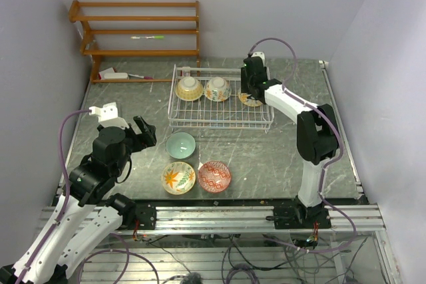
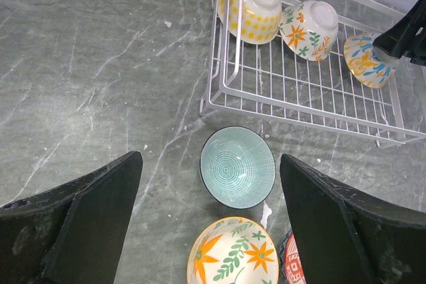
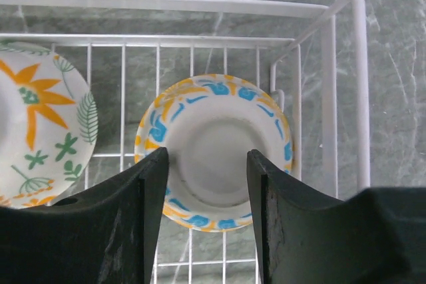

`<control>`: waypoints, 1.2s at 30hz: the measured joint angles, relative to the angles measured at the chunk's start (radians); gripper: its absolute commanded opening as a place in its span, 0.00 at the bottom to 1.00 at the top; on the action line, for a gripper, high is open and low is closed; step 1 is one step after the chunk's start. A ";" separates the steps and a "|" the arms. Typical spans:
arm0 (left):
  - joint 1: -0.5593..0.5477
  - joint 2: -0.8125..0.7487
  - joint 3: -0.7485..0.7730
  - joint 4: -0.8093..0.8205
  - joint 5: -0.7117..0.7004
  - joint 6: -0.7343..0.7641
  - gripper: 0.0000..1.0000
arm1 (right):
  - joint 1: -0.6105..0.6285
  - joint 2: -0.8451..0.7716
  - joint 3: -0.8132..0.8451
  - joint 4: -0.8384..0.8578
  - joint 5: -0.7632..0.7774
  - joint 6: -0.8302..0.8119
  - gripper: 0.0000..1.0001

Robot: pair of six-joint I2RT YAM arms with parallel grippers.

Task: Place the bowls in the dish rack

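The white wire dish rack (image 1: 219,123) holds three upturned bowls: a yellow-dotted bowl (image 1: 190,88), an orange-floral bowl (image 1: 217,88) and a blue-and-yellow bowl (image 1: 253,102). My right gripper (image 1: 252,91) is over the blue-and-yellow bowl (image 3: 214,118) at the rack's right end (image 3: 329,84). Its jaws stand half closed against the bowl's foot. On the table in front of the rack sit a teal bowl (image 2: 237,166), an orange-flower bowl (image 2: 233,252) and a red patterned bowl (image 1: 214,175). My left gripper (image 2: 210,157) is open and empty in the air to the left of the teal bowl.
An orange-brown wooden shelf unit (image 1: 140,31) stands at the back left, with a pen on one shelf and small items at its foot (image 1: 116,74). Grey walls close in on the left, back and right. The metal rail (image 1: 213,214) runs along the near edge.
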 measured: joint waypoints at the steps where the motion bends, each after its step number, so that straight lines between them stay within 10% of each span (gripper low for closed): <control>1: 0.000 0.000 0.000 0.000 0.000 0.000 0.95 | -0.009 0.005 0.001 0.002 -0.001 -0.001 0.50; 14: 0.000 0.002 0.000 0.000 0.000 0.000 0.95 | -0.028 0.011 -0.007 0.070 -0.085 -0.016 0.99; 25: 0.000 0.005 0.000 0.000 -0.001 0.000 0.95 | 0.008 -0.201 -0.106 0.070 -0.127 -0.031 1.00; 36: 0.000 -0.005 0.000 -0.001 -0.011 -0.005 0.95 | 0.429 -0.462 -0.298 0.002 -0.032 0.014 0.83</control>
